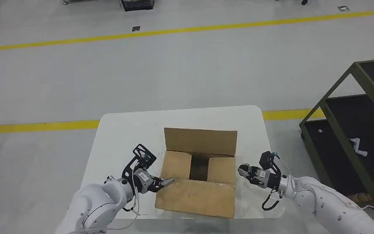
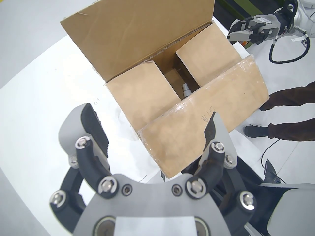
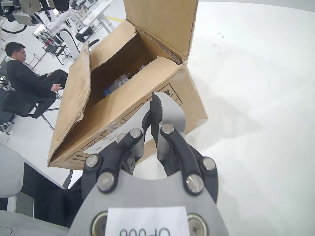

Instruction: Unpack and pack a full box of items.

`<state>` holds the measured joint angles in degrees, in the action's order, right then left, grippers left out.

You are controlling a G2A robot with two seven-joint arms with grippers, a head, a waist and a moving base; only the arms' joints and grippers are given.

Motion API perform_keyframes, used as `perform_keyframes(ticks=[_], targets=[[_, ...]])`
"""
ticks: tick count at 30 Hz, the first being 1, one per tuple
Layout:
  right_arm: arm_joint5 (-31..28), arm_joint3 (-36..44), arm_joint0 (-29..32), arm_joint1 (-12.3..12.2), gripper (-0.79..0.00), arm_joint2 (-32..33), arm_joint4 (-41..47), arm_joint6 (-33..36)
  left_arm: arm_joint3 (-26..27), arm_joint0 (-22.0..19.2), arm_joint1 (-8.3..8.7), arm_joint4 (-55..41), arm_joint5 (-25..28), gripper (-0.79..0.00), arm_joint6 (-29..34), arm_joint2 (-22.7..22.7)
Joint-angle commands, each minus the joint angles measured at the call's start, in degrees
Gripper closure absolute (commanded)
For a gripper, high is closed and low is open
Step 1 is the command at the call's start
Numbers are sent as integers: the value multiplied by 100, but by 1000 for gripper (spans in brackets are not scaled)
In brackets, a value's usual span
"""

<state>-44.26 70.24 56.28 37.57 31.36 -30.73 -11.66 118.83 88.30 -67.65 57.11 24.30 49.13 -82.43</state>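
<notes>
White round-cornered table [image 1: 117, 146] on a grey floor [image 1: 175, 70] crossed by yellow lines [image 1: 175, 29], with a green rack [image 1: 345, 117] at the right. The cardboard box [image 1: 198, 196] sits at the near middle of the table, its far flap [image 1: 200, 141] upright and its side flaps folded in. The left gripper [image 2: 151, 117] gapes wide at the box's near-left corner. The right gripper [image 3: 153, 109], pinched together on nothing, hangs just right of the box.

We see bright, even light from overhead: the pale grey floor [image 1: 175, 70] and the white round-cornered desk [image 1: 120, 140] are lit flat in the top view. In the right wrist view the desk glares almost blank, and the open brown cardboard box [image 3: 147, 81] casts a soft, faint shadow on it beside its wall. The box's inside is dark. On one flap, clear tape [image 2: 242, 63] glints in the left wrist view. Both wrist views bow the desk's edge into a curve.
</notes>
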Motion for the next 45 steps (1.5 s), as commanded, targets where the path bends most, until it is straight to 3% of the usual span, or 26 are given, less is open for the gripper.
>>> perform_keyframes(ticks=[1, 14, 23, 45], targets=[[-1, 0, 0, 0, 0, 0, -1, -1, 0, 0, 0, 0, 0, -785, 0, 0], [1253, 600, 326, -7, 0, 392, -811, 419, 0, 0, 0, 0, 0, -785, 0, 0], [1450, 874, 365, 105, 0, 535, -1010, 814, 0, 0, 0, 0, 0, -785, 0, 0], [1509, 42, -498, 1079, 0, 161, -1256, 1000, 0, 0, 0, 0, 0, -785, 0, 0]])
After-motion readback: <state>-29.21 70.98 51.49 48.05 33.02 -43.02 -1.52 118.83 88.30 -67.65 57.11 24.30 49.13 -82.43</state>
